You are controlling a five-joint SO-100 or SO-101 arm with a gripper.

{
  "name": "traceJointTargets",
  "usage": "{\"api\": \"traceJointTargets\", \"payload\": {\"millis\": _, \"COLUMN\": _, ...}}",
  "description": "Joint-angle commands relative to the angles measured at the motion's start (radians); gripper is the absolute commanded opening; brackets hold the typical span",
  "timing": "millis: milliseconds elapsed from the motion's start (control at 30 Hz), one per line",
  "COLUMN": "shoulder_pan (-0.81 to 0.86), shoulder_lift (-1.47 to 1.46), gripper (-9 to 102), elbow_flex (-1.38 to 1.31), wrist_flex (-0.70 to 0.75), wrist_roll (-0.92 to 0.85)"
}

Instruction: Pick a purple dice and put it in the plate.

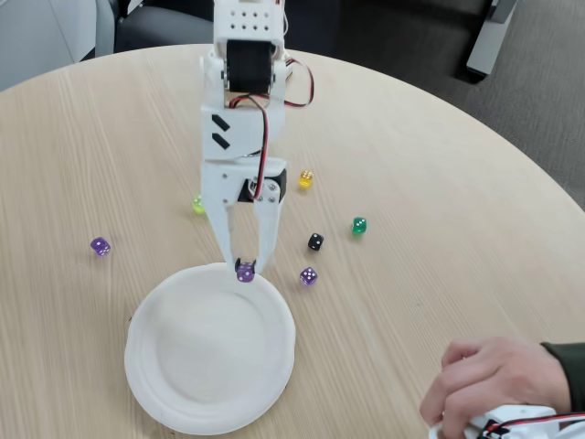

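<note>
A tiny translucent purple dice (245, 272) with white pips sits pinched above the far rim of the large, round white paper plate (183, 402).

Fixed cam, high & close, faces arm (242, 119) across round wooden table (411, 165); plate (210, 352) lower centre, person's hand (489, 380) lower right.

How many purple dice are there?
3: one in the gripper over the plate rim, one right of the plate, one far left. The arm may hide others.

Round pale wooden table (439, 165); dark grey floor (402, 37)
</note>
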Motion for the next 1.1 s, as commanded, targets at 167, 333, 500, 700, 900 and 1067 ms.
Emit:
{"api": "traceJointTargets", "payload": {"millis": 167, "shoulder_pan": 0.006, "shoulder_lift": -0.023, "gripper": 0, "elbow_flex": 0.0, "wrist_flex": -0.089, "wrist_roll": -0.106}}
{"api": "traceJointTargets", "payload": {"millis": 333, "shoulder_pan": 0.006, "shoulder_lift": -0.08, "gripper": 0, "elbow_flex": 0.0, "wrist_flex": -0.152, "wrist_roll": -0.147}}
{"api": "traceJointTargets", "payload": {"millis": 500, "shoulder_pan": 0.006, "shoulder_lift": -0.114, "gripper": 0, "elbow_flex": 0.0, "wrist_flex": -0.212, "wrist_roll": -0.198}}
{"api": "traceJointTargets", "payload": {"millis": 700, "shoulder_pan": 0.006, "shoulder_lift": -0.127, "gripper": 0, "elbow_flex": 0.0, "wrist_flex": -0.324, "wrist_roll": -0.282}}
{"api": "traceJointTargets", "payload": {"millis": 900, "shoulder_pan": 0.006, "shoulder_lift": -0.144, "gripper": 0, "elbow_flex": 0.002, "wrist_flex": -0.437, "wrist_roll": -0.382}}
{"api": "traceJointTargets", "payload": {"millis": 1067, "shoulder_pan": 0.008, "shoulder_lift": -0.184, "gripper": 0, "elbow_flex": 0.003, "wrist_flex": -0.459, "wrist_roll": -0.462}}
